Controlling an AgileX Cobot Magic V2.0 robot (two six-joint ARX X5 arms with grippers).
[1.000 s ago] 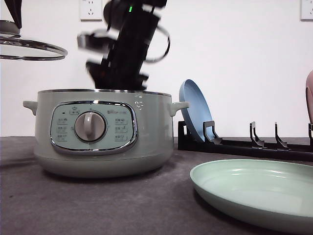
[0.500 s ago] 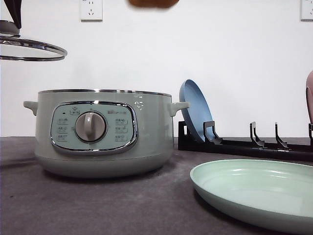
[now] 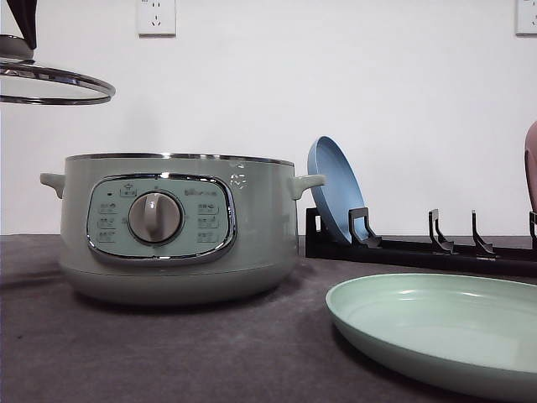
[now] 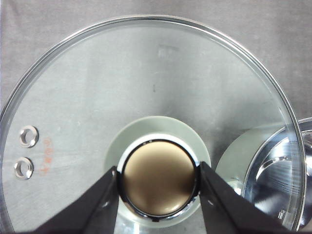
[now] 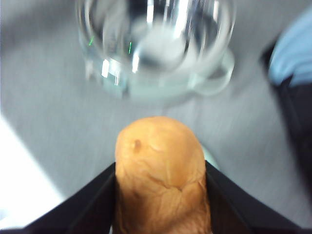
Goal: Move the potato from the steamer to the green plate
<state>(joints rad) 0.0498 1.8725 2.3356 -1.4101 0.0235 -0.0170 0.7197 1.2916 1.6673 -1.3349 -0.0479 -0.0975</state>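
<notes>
The pale sage-green steamer (image 3: 172, 227) stands open at the left of the table, its dial facing me. In front at the right lies the green plate (image 3: 440, 327), with nothing on it. The orange-brown potato (image 5: 161, 175) sits between the black fingers (image 5: 95, 200) of my right gripper (image 5: 161, 195), which is shut on it high above the table beside the steamer (image 5: 156, 44), seen blurred from above. My left gripper (image 4: 158, 187) is shut on the brown knob (image 4: 158, 178) of the glass lid (image 4: 122, 97). That lid (image 3: 50, 84) hangs in the air at the upper left.
A black dish rack (image 3: 419, 248) stands behind the green plate, holding a blue plate (image 3: 336, 189) on edge. A pinkish object (image 3: 530, 164) shows at the right edge. Dark grey cloth (image 3: 168, 353) covers the table in front of the steamer.
My right arm rose out of the steamer with the potato and left the top of the front view. The held lid has stayed put.
</notes>
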